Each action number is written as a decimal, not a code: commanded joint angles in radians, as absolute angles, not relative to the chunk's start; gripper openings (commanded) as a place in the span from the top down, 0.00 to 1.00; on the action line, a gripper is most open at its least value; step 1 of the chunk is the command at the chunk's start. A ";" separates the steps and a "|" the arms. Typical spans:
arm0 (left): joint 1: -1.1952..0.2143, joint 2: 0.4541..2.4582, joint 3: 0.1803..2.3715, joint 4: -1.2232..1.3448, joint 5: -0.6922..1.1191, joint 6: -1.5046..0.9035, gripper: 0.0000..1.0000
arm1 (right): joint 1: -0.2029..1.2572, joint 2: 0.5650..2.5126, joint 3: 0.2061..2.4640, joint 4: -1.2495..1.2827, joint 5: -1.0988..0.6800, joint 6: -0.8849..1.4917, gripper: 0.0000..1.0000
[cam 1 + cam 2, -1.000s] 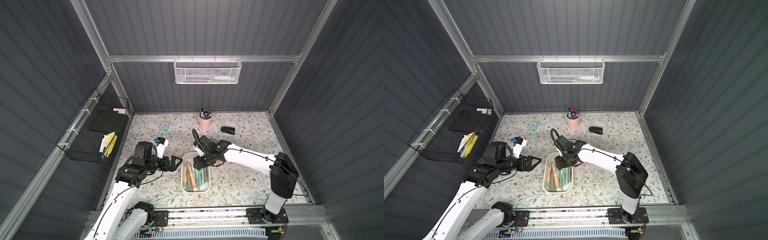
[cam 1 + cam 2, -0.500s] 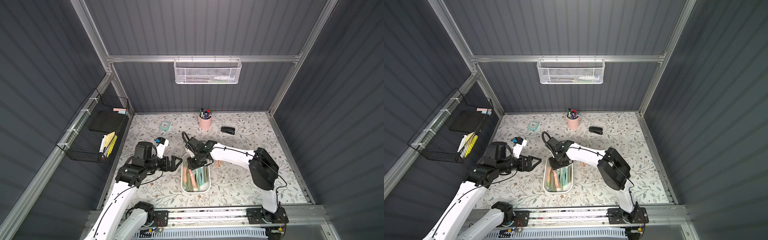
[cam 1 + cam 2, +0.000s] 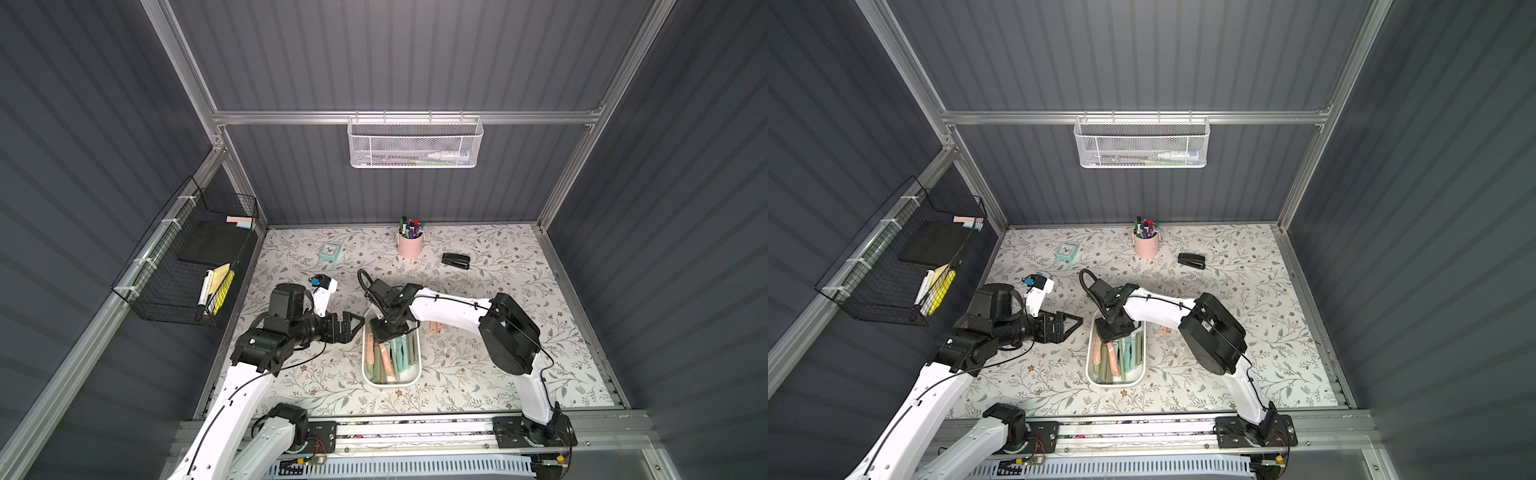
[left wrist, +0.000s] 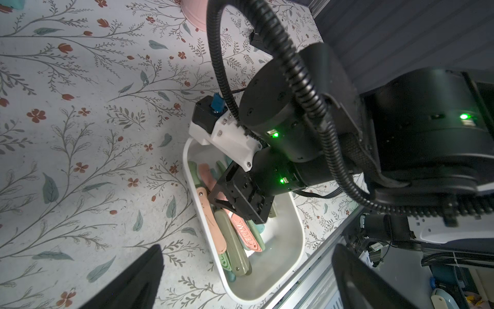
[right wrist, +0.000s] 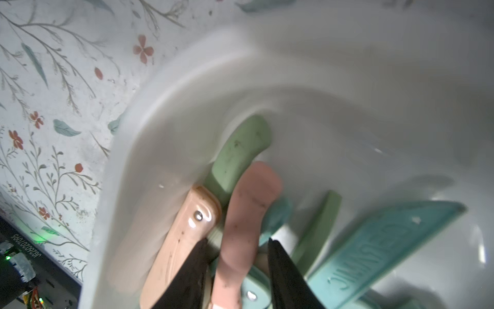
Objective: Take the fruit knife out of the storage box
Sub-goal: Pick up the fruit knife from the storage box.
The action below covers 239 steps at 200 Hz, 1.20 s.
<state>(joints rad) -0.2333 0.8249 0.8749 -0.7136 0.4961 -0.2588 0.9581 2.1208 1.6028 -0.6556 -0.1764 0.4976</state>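
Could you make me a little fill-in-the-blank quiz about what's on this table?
1. The right gripper reaches into the ___ storage box.
2. The left gripper beside it has its jaws ___.
3. Pens stand in a ___ cup.
4. The stapler is ___.
Missing words: white; open; pink; black.

The floral-patterned table point(image 3: 498, 353) carries a shallow white storage box point(image 3: 390, 384); well behind the box stands a pink cup point(image 3: 410, 248) full of pens; behind the box and to its left, a small teal clock point(image 3: 330, 252); behind and to its right, a black stapler point(image 3: 456, 261); just right of the box, a small peach piece point(image 3: 434, 328).
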 commanded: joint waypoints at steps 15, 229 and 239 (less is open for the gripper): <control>-0.241 0.813 0.866 -0.723 0.511 -0.249 0.01 | 0.965 2.150 1.640 -0.675 -0.164 0.510 0.60; -0.241 0.816 0.867 -0.724 0.507 -0.249 0.01 | 0.965 2.182 1.635 -0.691 -0.207 0.506 0.70; -0.241 0.816 0.864 -0.724 0.507 -0.249 0.01 | 0.965 2.183 1.636 -0.692 -0.208 0.507 0.72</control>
